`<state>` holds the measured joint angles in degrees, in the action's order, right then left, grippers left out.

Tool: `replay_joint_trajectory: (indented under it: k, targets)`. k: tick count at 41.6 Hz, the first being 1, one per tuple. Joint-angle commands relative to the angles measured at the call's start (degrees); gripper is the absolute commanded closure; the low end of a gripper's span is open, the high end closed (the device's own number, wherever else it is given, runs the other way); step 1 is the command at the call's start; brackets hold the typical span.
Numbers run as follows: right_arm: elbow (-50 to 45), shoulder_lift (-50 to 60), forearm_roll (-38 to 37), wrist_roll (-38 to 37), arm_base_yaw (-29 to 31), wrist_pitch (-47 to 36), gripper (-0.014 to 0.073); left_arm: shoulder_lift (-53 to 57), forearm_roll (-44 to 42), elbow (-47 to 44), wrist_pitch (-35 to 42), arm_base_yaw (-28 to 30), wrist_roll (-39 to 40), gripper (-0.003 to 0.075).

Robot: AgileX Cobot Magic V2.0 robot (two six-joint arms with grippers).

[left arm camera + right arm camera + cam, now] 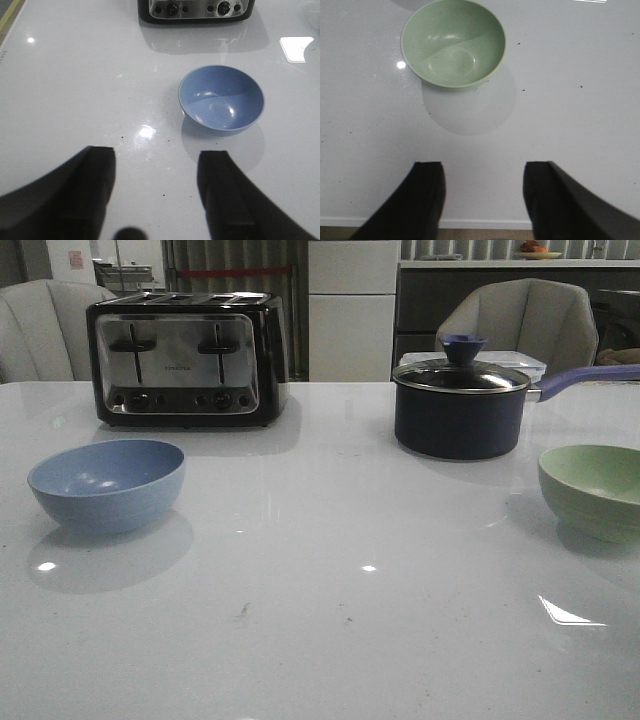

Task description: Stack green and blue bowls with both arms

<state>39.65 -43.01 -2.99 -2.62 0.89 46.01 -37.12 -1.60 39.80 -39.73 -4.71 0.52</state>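
I have both bowls sitting apart on the white table (320, 640): the blue bowl (107, 483) in front of the toaster (185, 358), the green bowl (595, 490) well off to the toaster's right, past the lidded saucepan (460, 405). My left gripper (157, 192) and right gripper (485, 200) each hang with fingers spread and empty, one facing each bowl, presumably so each arm can take its own.

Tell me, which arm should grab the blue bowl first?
Left, probably. The blue bowl sits on the robot's left, and the open left tool already looks at it. The right tool faces the green bowl on the far side.
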Motion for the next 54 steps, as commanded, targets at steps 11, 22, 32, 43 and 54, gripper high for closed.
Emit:
replay_joint_trajectory:
  k: [11,22,32,43,54]
  targets:
    - [4.52,-8.88,-1.02,0.09,2.31,-6.04,0.0043,-0.51,0.32,1.95,3.68,-0.46,0.72,0.0226]
    - [12.99,-23.38,6.57,3.63,8.19,-3.68,0.0043,-0.51,0.32,1.95,3.68,-0.46,0.72,0.0267]
    - [20.3,-37.45,13.96,8.56,11.52,-2.65,0.0043,-0.51,0.32,1.95,3.68,-0.46,0.72,0.0267]
    - [26.65,-49.64,13.89,8.56,11.59,-4.98,0.0043,-0.51,0.32,1.95,3.68,-0.46,0.72,0.0267]
    - [32.33,-57.81,13.95,8.56,11.51,-6.1,0.0043,-0.51,0.43,1.95,3.68,-0.46,0.72,0.0267]
